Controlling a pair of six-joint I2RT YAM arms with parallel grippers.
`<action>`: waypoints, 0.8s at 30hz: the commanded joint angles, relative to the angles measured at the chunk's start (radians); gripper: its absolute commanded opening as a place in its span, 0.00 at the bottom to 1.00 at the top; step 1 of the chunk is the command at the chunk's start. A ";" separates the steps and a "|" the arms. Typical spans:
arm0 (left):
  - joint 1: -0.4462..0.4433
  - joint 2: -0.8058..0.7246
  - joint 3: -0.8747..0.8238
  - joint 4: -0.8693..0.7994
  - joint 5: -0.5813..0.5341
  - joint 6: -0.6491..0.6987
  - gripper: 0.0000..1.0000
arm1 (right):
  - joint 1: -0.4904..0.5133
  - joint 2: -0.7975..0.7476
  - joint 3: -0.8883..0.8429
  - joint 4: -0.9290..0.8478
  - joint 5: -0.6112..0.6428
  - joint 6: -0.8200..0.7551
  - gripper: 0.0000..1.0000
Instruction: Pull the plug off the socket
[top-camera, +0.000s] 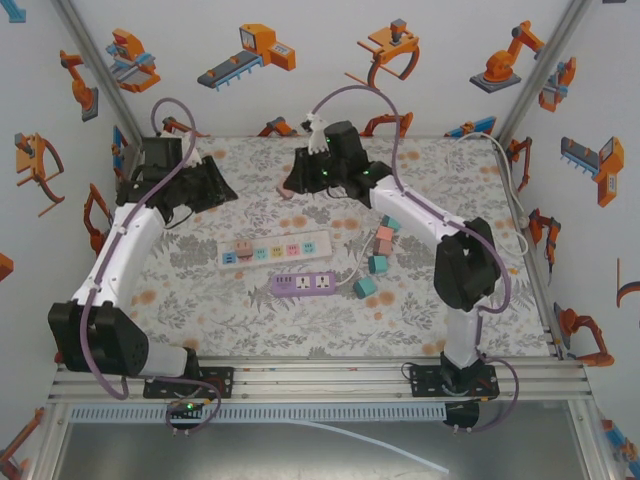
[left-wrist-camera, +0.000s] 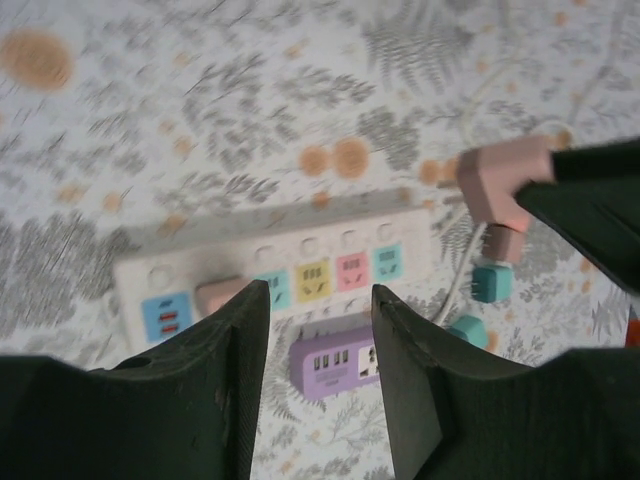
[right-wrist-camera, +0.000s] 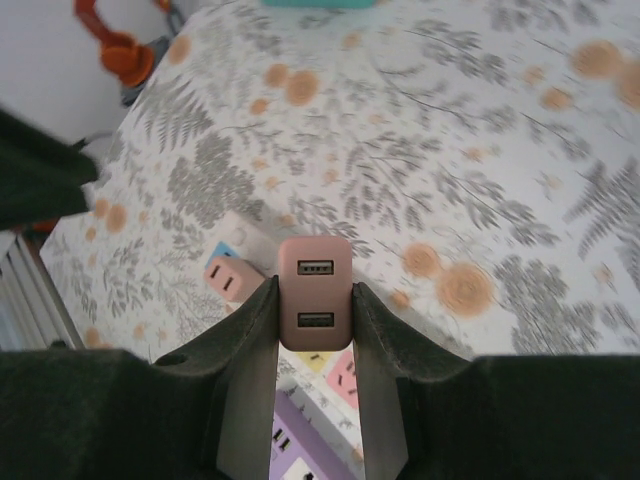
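Where the plug (right-wrist-camera: 314, 262) sits: clamped between the fingers of the right hand (right-wrist-camera: 314, 290), above the tabletop (top-camera: 250, 320), apart from the white socket strip (top-camera: 275, 249).
Grip of right hand: closed on the plug's sides.
Gap of left hand (left-wrist-camera: 320, 300): fingers slightly parted, holding nothing, above the strip.

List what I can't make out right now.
- Left wrist view: white strip blurred; the plug in it sits half behind the left gripper, so its seating is unclear.
- Right wrist view: purple strip mostly hidden by the right gripper and its charger, and cut off at the bottom edge.
- Top view: white strip's sockets too small to read.
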 joint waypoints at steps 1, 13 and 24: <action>-0.035 -0.067 -0.047 0.215 0.125 0.112 0.49 | -0.060 -0.107 -0.060 -0.060 0.122 0.157 0.09; -0.231 -0.095 -0.049 0.275 0.332 0.500 0.69 | -0.335 -0.379 -0.507 0.055 0.337 0.429 0.09; -0.348 -0.046 -0.036 0.306 0.395 0.571 0.97 | -0.534 -0.389 -0.731 0.266 0.311 0.629 0.07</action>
